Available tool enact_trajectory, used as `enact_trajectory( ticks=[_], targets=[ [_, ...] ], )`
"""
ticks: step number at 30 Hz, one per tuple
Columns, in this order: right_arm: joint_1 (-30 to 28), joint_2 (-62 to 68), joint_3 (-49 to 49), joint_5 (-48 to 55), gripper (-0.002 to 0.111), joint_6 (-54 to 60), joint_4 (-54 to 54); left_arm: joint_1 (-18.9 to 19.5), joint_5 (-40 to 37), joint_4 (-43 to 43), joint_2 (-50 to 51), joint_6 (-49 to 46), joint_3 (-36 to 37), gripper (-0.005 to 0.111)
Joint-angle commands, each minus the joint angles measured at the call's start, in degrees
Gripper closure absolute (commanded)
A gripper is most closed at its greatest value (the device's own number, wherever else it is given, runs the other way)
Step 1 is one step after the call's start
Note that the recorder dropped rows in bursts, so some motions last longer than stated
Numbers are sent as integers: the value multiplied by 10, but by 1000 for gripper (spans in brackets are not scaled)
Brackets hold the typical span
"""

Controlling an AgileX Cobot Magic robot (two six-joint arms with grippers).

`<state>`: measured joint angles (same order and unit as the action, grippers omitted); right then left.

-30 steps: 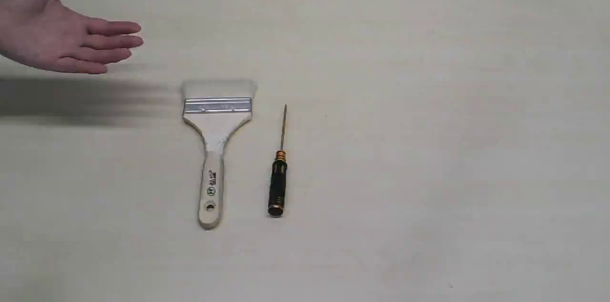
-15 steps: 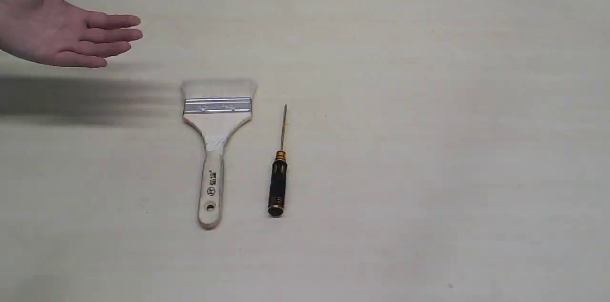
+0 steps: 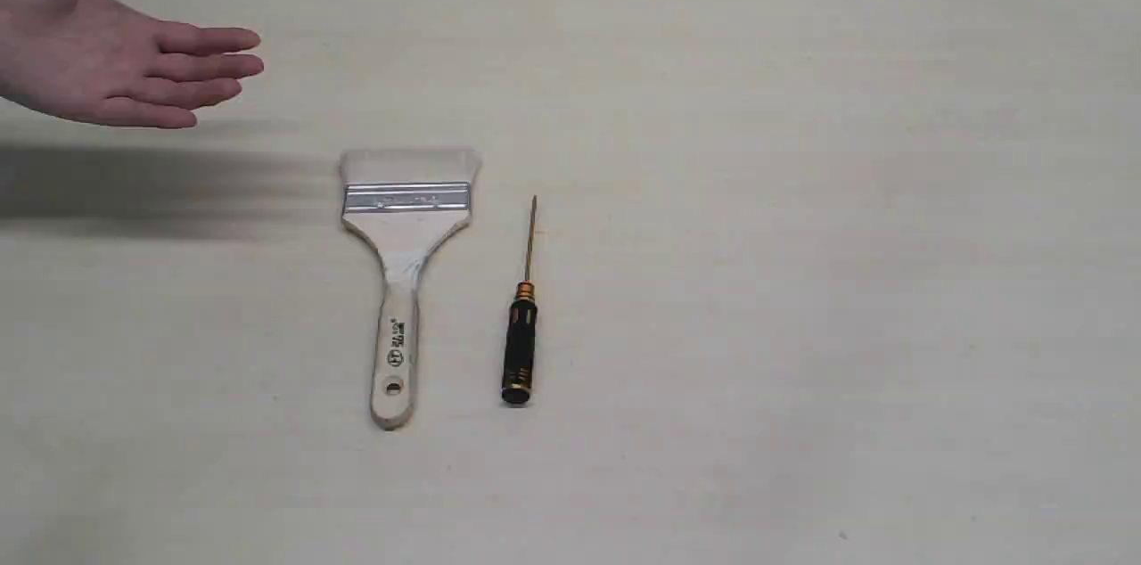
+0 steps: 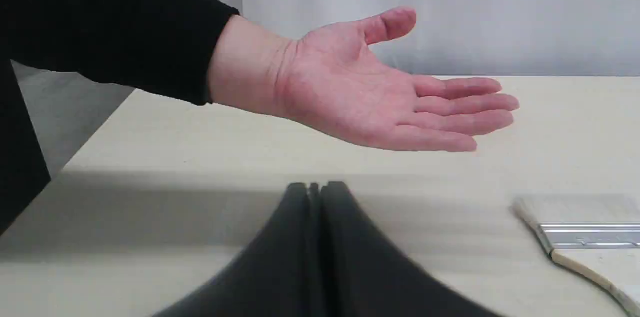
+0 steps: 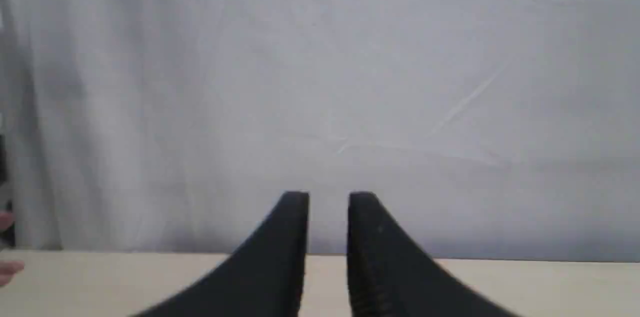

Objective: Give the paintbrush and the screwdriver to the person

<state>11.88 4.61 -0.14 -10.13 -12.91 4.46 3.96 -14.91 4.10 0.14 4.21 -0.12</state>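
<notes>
The paintbrush [image 3: 406, 226] lies flat on the table, pale bristles toward the far edge and wooden handle toward the near edge. Just right of it lies the screwdriver [image 3: 520, 342], parallel, with its golden shaft pointing away. The person's hand [image 3: 98, 57] hovers palm up at the far left, empty, fingers extended. Neither gripper shows in the exterior view. In the left wrist view my left gripper [image 4: 315, 187] is shut and empty, low over the table below the hand [image 4: 360, 97], with the brush's bristles [image 4: 585, 237] off to one side. My right gripper [image 5: 328, 197] stands slightly open, empty, facing a backdrop.
The beige table [image 3: 802, 191] carries only these two tools. A grey cloth backdrop [image 5: 320, 82] hangs behind its far edge. The person's black sleeve [image 4: 100, 22] reaches in beside the table's side edge. The hand casts a dark shadow [image 3: 151, 191] left of the brush.
The person's hand has lifted slightly and drifted a little toward the far edge. The paintbrush and the screwdriver have not moved.
</notes>
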Motion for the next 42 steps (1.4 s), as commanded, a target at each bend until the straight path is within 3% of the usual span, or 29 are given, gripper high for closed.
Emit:
enact_trajectory(
  ticks=[1, 3, 7, 14, 24, 33, 42],
  targets=[
    [49, 38, -10, -7, 74, -2, 42, -3, 6, -2, -1, 1, 1, 107],
    [74, 74, -35, -7, 65, -1, 44, -3, 6, -2, -1, 1, 1, 107],
    [113, 163, -99, 15, 64, -1, 39, -3, 6, -2, -1, 1, 1, 107],
    [187, 358, -295, 214, 64, 2, 39, -3, 6, -2, -1, 1, 1, 107],
    [292, 604, -520, 369, 65, 2, 39, -3, 7, 0, -1, 1, 1, 107],
    [302, 819, -680, 574, 65, 2, 38, -3, 7, 0, -1, 1, 1, 107],
    [302, 955, -742, 619, 65, 9, -29, -3, 7, 0, -1, 1, 1, 107]
  ],
)
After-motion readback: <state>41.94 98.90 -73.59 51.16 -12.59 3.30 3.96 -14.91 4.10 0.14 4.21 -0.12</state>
